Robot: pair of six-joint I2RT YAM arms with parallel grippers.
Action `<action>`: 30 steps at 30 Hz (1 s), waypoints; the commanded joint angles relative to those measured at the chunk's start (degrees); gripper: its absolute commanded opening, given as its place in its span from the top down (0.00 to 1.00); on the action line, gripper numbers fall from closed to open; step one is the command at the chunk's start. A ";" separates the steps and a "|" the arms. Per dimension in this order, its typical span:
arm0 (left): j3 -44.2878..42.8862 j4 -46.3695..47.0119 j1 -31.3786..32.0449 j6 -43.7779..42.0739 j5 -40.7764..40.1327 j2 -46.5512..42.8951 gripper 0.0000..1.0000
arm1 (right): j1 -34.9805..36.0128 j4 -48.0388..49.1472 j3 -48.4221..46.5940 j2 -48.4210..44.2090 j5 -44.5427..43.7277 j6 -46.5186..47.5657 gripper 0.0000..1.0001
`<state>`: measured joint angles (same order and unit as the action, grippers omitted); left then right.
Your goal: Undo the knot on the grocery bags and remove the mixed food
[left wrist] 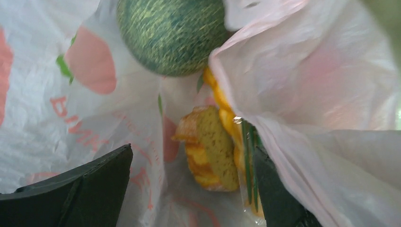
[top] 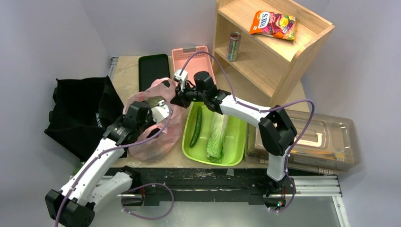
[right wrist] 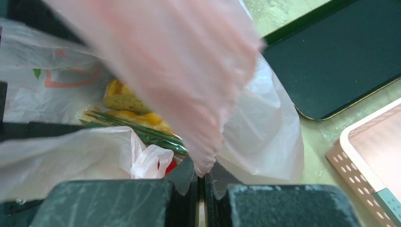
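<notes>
**Both hands at the pink bag, some food in the tub**

Far left on the table: a black cloth bag point(top: 80, 113), slumped. Next to it the pink bag point(top: 156, 142), sitting at the table's near-left area w/ its mouth open upward. One loop handle point(top: 165, 84) sticks up at the far rim.

My L hand point(left wrist: 191, 156) is down inside the bag mouth, fingers point(left wrist: 71, 194) spread wide, nothing between them. Under it, from my L wrist cam: a dark green round fruit point(left wrist: 172, 33) at the top, a bread point(left wrist: 210, 146) piece lying below it, orange bits point(left wrist: 222, 109) beside the bread, thin green stalks point(left wrist: 248, 156) along the right side. Pink plastic folds over the right half of that view. My R wrist cam also shows sth red point(right wrist: 171, 165) low in the bag, can't tell what.

My R hand point(right wrist: 201, 177) is at the bag's far-right rim, clamped tight on a bunched strip of the bag's plastic, which stretches away from the pinch; blurred, so can't tell which part of the bag it is.

Right of the bag, touching it: a green tub point(top: 236, 142) w/ a cucumber point(top: 196, 127) on its left side & a napa cabbage point(top: 216, 139) beside it.

Behind: a dark green tray point(top: 152, 68), then a pink basket point(top: 191, 56). Further right a wooden shelf point(top: 283, 52), tilted, w/ a striped can point(top: 233, 46) on the lower level & a snack packet point(top: 274, 23) on top. Far right, a clear lidded box point(top: 307, 142)
</notes>
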<state>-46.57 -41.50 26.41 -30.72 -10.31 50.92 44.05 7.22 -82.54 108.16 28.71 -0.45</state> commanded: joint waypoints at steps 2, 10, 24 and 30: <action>1.39 -1.25 -7.52 0.95 -2.18 -3.45 0.05 | -1.59 0.25 0.37 -3.57 1.08 2.03 1.00; 9.28 2.59 -10.35 -7.88 -2.94 -17.56 0.01 | -4.13 -0.44 -2.08 -2.07 0.83 1.78 1.00; -6.68 5.50 -9.47 7.57 29.03 -8.29 0.24 | -2.60 -2.51 -3.34 -2.25 3.83 2.53 1.00; -3.52 -9.50 3.33 -14.78 37.18 -8.28 0.34 | 0.85 -3.05 -0.80 -3.79 4.07 6.62 1.00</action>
<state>-52.64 -40.75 22.98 -31.48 16.64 43.03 42.41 3.99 -83.55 107.81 31.09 2.59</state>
